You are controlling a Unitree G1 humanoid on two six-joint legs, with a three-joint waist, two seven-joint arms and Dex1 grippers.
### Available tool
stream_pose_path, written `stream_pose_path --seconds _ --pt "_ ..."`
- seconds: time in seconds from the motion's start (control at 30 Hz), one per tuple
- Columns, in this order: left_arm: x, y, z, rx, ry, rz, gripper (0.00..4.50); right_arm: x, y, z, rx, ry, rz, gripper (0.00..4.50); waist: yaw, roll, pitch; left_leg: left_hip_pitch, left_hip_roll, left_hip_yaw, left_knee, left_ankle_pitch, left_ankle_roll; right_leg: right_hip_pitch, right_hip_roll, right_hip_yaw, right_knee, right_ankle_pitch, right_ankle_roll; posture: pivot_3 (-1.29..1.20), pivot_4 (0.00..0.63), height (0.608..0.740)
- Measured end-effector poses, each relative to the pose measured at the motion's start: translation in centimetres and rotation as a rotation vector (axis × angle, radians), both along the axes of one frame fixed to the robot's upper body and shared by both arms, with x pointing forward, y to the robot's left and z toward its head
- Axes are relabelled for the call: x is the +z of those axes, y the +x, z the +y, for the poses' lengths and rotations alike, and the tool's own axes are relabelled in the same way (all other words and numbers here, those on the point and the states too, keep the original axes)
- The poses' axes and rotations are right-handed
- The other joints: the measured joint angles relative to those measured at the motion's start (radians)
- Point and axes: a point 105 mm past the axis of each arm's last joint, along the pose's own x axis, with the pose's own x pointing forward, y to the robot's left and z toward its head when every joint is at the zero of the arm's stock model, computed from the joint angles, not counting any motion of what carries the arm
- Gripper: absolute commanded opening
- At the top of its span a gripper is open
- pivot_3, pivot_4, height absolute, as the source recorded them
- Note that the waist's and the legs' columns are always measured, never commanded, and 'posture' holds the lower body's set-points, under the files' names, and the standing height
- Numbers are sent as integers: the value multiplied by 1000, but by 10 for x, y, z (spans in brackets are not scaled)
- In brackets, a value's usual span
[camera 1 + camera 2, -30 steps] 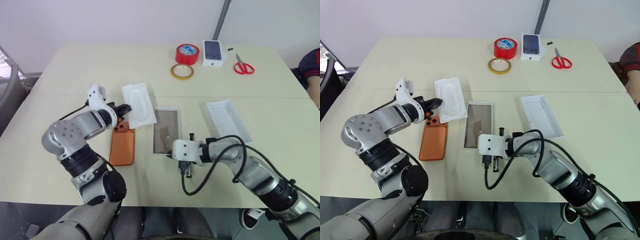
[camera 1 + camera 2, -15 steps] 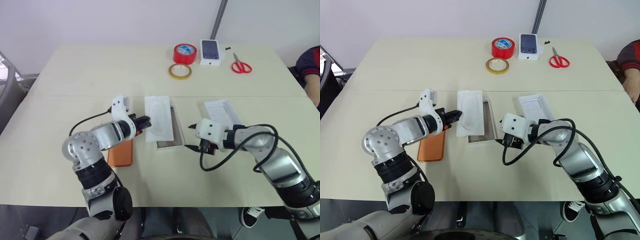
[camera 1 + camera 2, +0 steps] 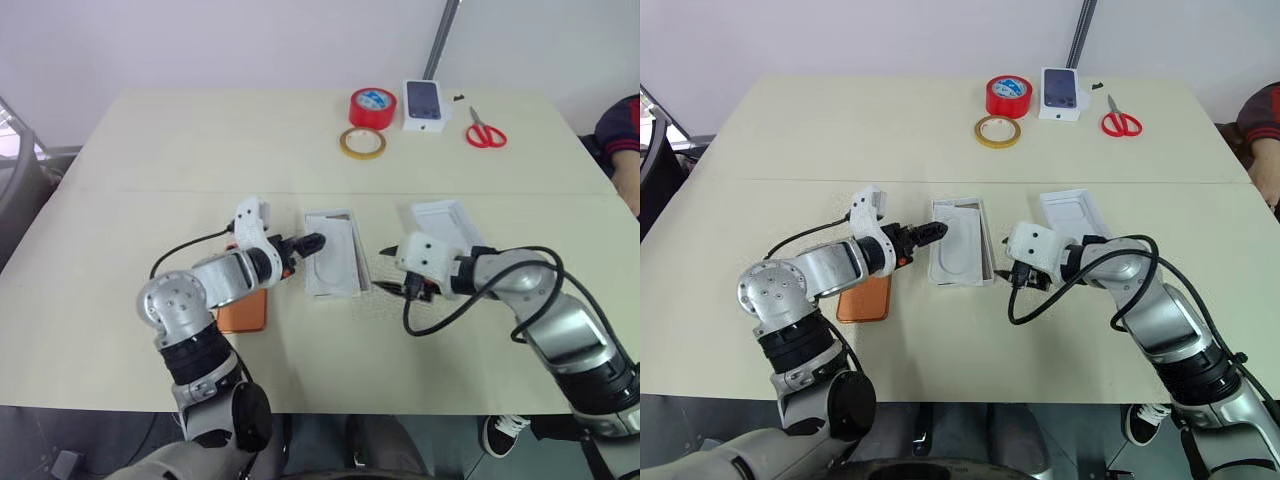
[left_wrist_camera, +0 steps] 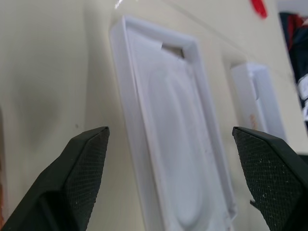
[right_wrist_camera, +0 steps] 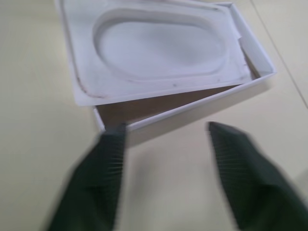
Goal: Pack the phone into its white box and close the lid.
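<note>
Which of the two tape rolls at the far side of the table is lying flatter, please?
The yellowish tape ring, the thinner one, nearer the robot; the red roll behind it is thicker and stands taller.

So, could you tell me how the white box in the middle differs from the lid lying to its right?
The white box has a thin white insert with an oval recess lying askew on it; the lid lies open side up with nothing in it. The box's inner face shows brown at one end in the right wrist view; the lid's is plain white. The box lies between the two grippers; the lid lies behind the right gripper. Both are white rectangular cardboard trays.
</note>
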Motion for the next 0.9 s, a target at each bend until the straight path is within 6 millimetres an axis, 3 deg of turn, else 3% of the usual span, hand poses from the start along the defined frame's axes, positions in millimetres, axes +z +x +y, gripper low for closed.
stream_pose_path --seconds 0.07,0.1,0.2,0.3,0.5,0.73,0.9 --pt "7 3 12 24 5 -30 4031 3 0 0 3 13 1 132 -1 0 0 0 0 0 0 0 0 0 0 0 0 0 0 0 150 740" --pt "10 4 20 42 11 -41 4031 4 1 1 4 15 -3 55 -2 0 0 0 0 0 0 0 0 0 0 0 0 0 0 0 150 740" --pt "17 6 45 72 79 -88 4031 14 8 8 8 51 -28 55 -9 0 0 1 1 0 -1 0 -1 -1 1 1 1 0 0 0 150 740" --pt "23 3 67 73 172 -177 4031 26 19 28 25 91 -75 55 -10 1 0 1 1 0 -2 1 -2 -1 1 1 1 0 0 0 150 740" --pt "11 -19 86 -115 388 -321 4031 9 50 60 -61 45 -68 55 -5 1 0 1 0 1 -3 1 -2 -2 0 1 0 0 -1 0 150 740" --pt "-2 -55 88 -395 496 -456 4031 -16 70 78 -100 -24 -27 55 -7 2 1 1 0 1 -7 1 -1 -4 -2 1 -1 0 -2 0 150 740" --pt "-9 -76 83 -499 461 -475 4031 -18 87 75 -157 -64 -61 55 -10 2 1 1 0 1 -10 -1 3 -6 -2 1 0 0 -2 0 150 740"
